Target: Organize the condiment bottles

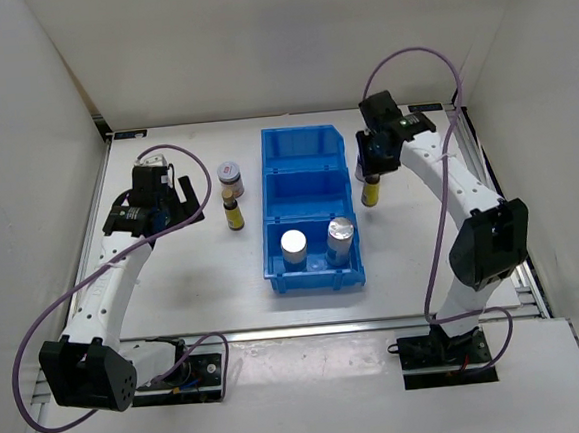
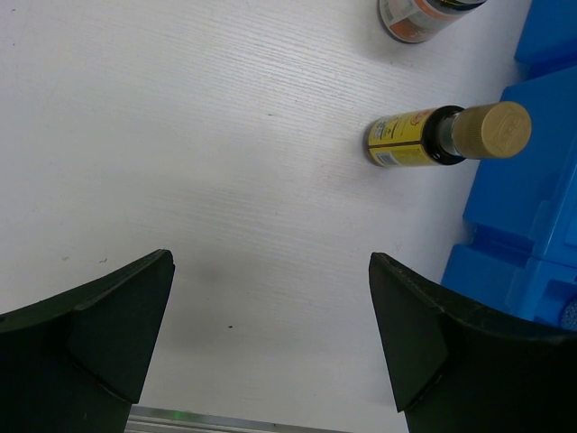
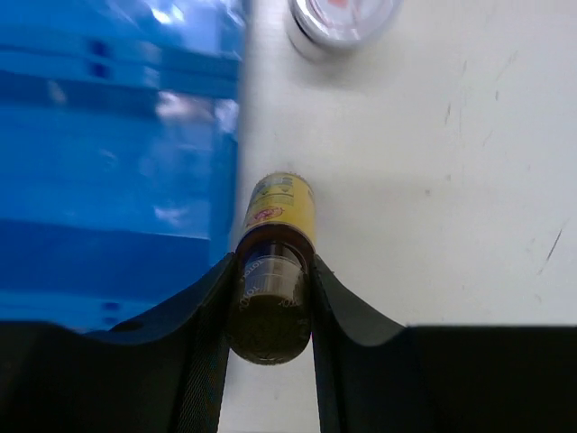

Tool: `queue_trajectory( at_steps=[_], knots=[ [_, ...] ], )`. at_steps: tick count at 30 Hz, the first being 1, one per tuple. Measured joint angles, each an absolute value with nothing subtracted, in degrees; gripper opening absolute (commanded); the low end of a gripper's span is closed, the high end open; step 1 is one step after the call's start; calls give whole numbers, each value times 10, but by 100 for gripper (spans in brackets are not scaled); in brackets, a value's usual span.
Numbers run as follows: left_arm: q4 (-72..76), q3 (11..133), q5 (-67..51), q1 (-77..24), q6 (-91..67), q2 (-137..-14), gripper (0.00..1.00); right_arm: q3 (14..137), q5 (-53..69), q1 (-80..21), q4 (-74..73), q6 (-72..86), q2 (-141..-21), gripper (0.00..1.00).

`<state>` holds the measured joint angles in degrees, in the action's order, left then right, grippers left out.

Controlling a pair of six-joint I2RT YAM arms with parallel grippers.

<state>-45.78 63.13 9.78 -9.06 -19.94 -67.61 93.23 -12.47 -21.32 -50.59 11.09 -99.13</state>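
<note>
White panels closed in the white tabletop [image 1: 175,286] on three sides. Around its middle, reaching toward the far edge, stood the blue plastic bin with three compartments [image 1: 314,279]. The compartment closest to the near edge held two pale cylinders with silver tops [image 1: 294,246].

The right hand [image 3: 270,316] was closed narrowly on the slim dark amber bottle with a yellow label [image 3: 275,271]. Its fingers pressed both sides of the upper part, near the cap. This bottle was already lifted off the tabletop, just beside the bin's right wall. A squat jar with a greyish lid [image 3: 343,18] stood near it, more toward the far edge.

The left hand [image 2: 270,298] was wide open and held nothing. It hovered toward the left edge, well apart from the second amber bottle with a tan cap [image 2: 451,135] and the other squat jar [image 1: 230,176].

I judge that the main risk was the high grip. The fingers held round, smooth glass far above the base, so the bottle could swing or slip out during a lift. Because it was so close to the blue wall, its base could also catch the rim on the way over and tip. A loose release might let it fall on its side inside a compartment.
</note>
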Motion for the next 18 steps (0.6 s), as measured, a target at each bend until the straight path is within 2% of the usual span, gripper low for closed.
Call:
queue_trajectory(
  at_steps=[7,18],
  knots=[
    [-456,628,95,-91,-199,-674,100,1065,-124,-279,-524,107,-991,0],
    [-454,625,83,-91,-199,-662,100,1067,-91,-301,-502,106,-1113,0]
  ],
)
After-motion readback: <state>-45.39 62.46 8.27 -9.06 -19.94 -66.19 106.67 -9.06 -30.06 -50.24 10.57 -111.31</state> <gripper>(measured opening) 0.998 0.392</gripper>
